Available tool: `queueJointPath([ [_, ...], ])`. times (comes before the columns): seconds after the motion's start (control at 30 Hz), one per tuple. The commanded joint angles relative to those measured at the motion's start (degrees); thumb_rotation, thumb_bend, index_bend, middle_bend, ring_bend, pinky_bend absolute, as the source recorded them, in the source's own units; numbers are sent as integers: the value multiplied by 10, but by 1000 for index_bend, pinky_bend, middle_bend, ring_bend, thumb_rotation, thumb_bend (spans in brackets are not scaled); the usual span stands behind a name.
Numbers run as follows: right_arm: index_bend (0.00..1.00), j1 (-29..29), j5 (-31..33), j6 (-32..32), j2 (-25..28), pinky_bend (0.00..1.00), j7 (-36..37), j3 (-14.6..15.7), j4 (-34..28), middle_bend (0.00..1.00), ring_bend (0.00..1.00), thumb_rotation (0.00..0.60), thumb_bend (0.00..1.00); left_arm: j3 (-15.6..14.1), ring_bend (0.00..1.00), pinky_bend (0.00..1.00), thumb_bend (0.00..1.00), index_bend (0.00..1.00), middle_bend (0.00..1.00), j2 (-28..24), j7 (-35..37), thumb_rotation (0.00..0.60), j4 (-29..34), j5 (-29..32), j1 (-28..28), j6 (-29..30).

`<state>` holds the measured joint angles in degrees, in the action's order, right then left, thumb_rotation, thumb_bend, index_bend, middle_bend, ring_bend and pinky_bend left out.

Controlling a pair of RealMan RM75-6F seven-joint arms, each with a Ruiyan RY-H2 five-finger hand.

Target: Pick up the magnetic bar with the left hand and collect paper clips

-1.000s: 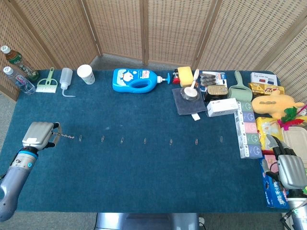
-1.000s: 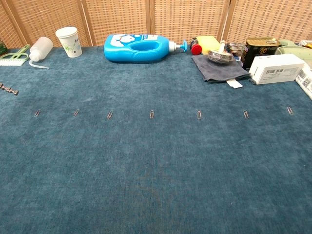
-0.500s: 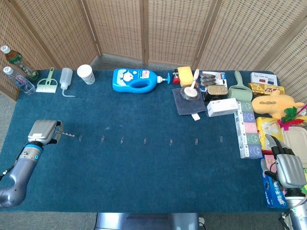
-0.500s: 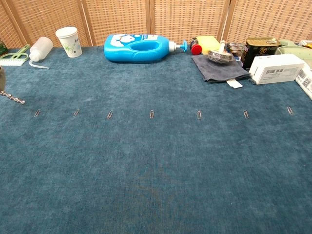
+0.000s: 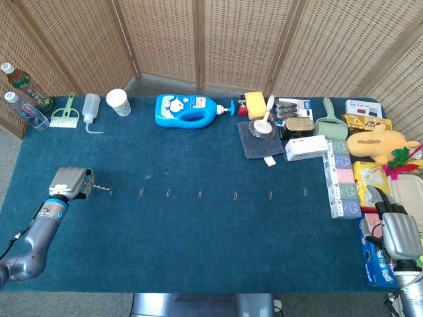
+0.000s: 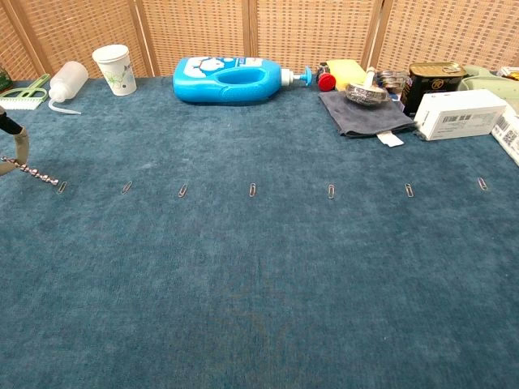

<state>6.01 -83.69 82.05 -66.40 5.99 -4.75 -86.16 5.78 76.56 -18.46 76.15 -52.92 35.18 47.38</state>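
Note:
My left hand (image 5: 70, 183) grips the magnetic bar (image 5: 100, 189), a thin beaded metal rod pointing right. In the chest view only the edge of the left hand (image 6: 10, 150) shows, and the magnetic bar (image 6: 34, 172) ends right at the leftmost paper clip (image 6: 62, 186); whether they touch I cannot tell. Several more paper clips lie in a row across the blue mat, from one (image 5: 141, 192) near the bar to the far one (image 5: 305, 192). My right hand (image 5: 398, 232) rests at the table's right edge with nothing in it, its fingers loosely apart.
A blue detergent bottle (image 5: 188, 109), a paper cup (image 5: 119, 102), a squeeze bottle (image 5: 91, 109) and a small brush (image 5: 65, 115) stand along the back. A grey cloth (image 5: 259, 139), a white box (image 5: 307, 147) and packaged goods (image 5: 344, 178) crowd the right side.
My left hand has moved down and slightly right with the magnetic bar, bringing its tip to the leftmost paper clip. The right hand has not moved.

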Motion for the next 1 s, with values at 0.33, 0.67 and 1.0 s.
queueJointPath([
  [0.33, 0, -3, 0, 4, 1, 252, 3, 0, 1, 148, 149, 600, 499, 1, 1000, 1000, 490, 653, 1000, 3, 11, 600, 6, -5, 3, -2],
  [0.67, 0, -7, -1, 8, 1, 252, 15, 1, 9, 148, 149, 600, 500, 15, 1000, 1000, 490, 653, 1000, -24, 13, 600, 81, -43, 16, 22],
  [1.0, 0, -13, -1, 13, 2, 252, 28, 2, 17, 148, 149, 600, 500, 22, 1000, 1000, 489, 653, 1000, 23, -1, 600, 51, -15, 48, -2],
])
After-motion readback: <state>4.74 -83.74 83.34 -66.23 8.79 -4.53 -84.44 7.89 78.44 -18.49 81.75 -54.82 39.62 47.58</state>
